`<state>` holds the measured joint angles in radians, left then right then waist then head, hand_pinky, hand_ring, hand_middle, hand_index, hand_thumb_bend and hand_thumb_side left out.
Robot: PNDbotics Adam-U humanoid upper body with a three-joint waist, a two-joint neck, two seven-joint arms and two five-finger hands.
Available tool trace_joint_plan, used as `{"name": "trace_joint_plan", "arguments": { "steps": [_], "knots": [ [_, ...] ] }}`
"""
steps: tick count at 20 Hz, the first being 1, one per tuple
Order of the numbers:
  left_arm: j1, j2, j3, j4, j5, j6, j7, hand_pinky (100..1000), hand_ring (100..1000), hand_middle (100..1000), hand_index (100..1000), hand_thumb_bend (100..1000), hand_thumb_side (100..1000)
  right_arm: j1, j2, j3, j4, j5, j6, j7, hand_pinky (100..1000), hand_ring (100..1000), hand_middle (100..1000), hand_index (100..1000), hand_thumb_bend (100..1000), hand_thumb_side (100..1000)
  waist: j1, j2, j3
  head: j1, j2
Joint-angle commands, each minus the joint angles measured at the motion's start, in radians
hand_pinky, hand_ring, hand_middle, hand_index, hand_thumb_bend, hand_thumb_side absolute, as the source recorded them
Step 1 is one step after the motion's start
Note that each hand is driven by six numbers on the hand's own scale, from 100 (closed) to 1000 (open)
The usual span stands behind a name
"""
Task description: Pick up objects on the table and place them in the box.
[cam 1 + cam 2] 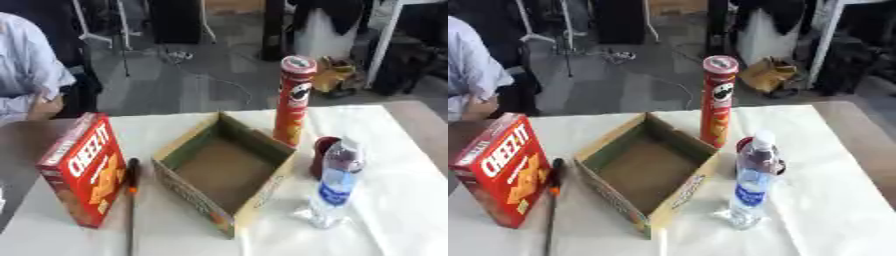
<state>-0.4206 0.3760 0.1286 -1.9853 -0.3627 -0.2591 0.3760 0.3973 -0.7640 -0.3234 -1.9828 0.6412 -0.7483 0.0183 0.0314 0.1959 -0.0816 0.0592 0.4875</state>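
Worktop [394, 200] covered in white cloth, carrying six items, listed from its left edge to its right. Item one: red rectangular cardboard cracker box [86, 170] with white lettering and pictured orange crackers, standing upright near the left edge. Item two: long thin black stick-like tool [132, 200] with a small orange mark near its upper part, lying flat just beside the cracker box on its right, running toward the near edge. Item three: open brown cardboard box [225, 172] with a printed outer wall, set askew at the middle of the worktop, one corner pointing to the near edge; its inside shows only bare brown floor. Item four: tall red cylindrical crisp can [294, 100] with a pale lid, upright just beside the box's far right wall, toward the far edge. Item five: dark red rounded container [325, 155], partly hidden, standing right of the box and near the can's foot; its kind cannot be told. Item six: clear plastic water bottle [752, 182] with white cap and blue label, upright just in front of the dark red container, toward the near edge. All items stand outside the box. No robot hand shows in either view, so its state cannot be told.
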Motion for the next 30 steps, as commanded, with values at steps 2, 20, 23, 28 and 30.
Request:
{"name": "trace_joint_plan", "arguments": {
  "steps": [2, 20, 23, 28, 30],
  "knots": [
    [-0.005, 0.043, -0.001, -0.015, -0.002, 0.002, -0.011, 1000, 978, 916, 911, 100, 1000, 0.066, -0.105, -0.008, -0.017, 0.063, -0.022, -0.008, 878, 991, 947, 1000, 526, 1000, -0.011, -0.008, -0.003, 0.009, -0.013],
    [-0.010, 0.040, -0.015, -0.015, 0.007, 0.006, -0.045, 1000, 975, 904, 906, 100, 1000, 0.100, -0.238, 0.154, -0.017, 0.274, 0.055, -0.236, 883, 1000, 960, 1000, 555, 1000, -0.023, -0.009, 0.012, -0.049, -0.013],
    [-0.009, 0.036, -0.017, -0.015, 0.010, 0.008, -0.048, 1000, 975, 902, 905, 100, 1000, 0.077, -0.259, 0.179, -0.017, 0.248, 0.060, -0.229, 890, 1000, 965, 1000, 582, 1000, -0.022, -0.013, 0.013, -0.067, -0.012],
    [-0.005, 0.031, -0.019, -0.015, 0.014, 0.010, -0.054, 1000, 974, 898, 904, 100, 1000, 0.025, -0.304, 0.223, -0.017, 0.196, 0.076, -0.181, 890, 1000, 966, 1000, 576, 1000, -0.020, -0.020, 0.012, -0.083, -0.012],
    [-0.004, 0.029, -0.020, -0.015, 0.015, 0.011, -0.057, 1000, 974, 897, 904, 100, 1000, 0.000, -0.321, 0.239, -0.017, 0.175, 0.079, -0.161, 890, 1000, 966, 1000, 576, 1000, -0.019, -0.021, 0.012, -0.087, -0.012]
  ]
}}
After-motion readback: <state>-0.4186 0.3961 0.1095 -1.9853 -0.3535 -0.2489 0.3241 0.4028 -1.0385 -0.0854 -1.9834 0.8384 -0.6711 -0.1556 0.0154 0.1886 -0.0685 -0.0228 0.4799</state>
